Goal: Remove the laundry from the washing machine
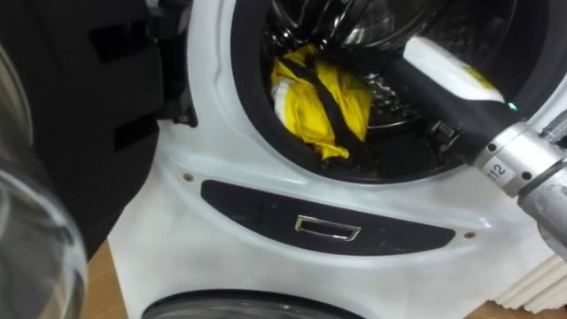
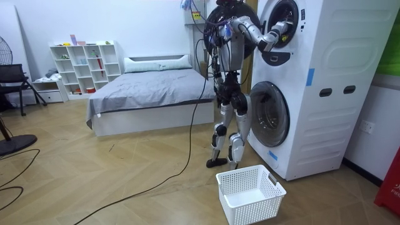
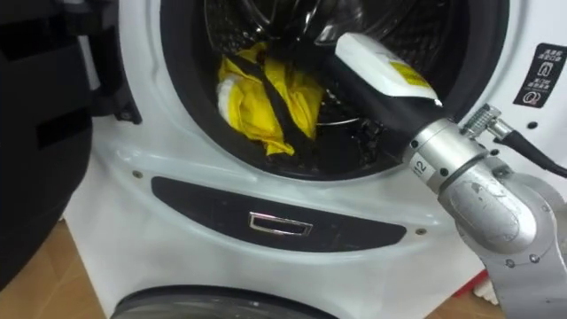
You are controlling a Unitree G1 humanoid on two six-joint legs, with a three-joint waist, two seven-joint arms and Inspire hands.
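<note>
A yellow garment (image 1: 323, 102) with dark bands across it lies bunched at the front left of the upper machine's drum (image 1: 399, 115), just behind the door rim. My right forearm (image 1: 447, 71) comes in from the lower right and reaches into the drum, ending right above the garment (image 3: 257, 102). The hand itself is lost among the dark shapes at the cloth, so its grip cannot be made out. In the room view I stand upright close against the stacked white machines (image 2: 312, 87), with that arm raised into the upper opening.
The upper machine's dark door (image 1: 71, 115) hangs open at my left. A white laundry basket (image 2: 250, 194) stands on the wood floor by my feet, in front of the lower machine's shut door (image 2: 269, 115). A bed (image 2: 150, 87) and a white shelf (image 2: 84, 65) stand behind me.
</note>
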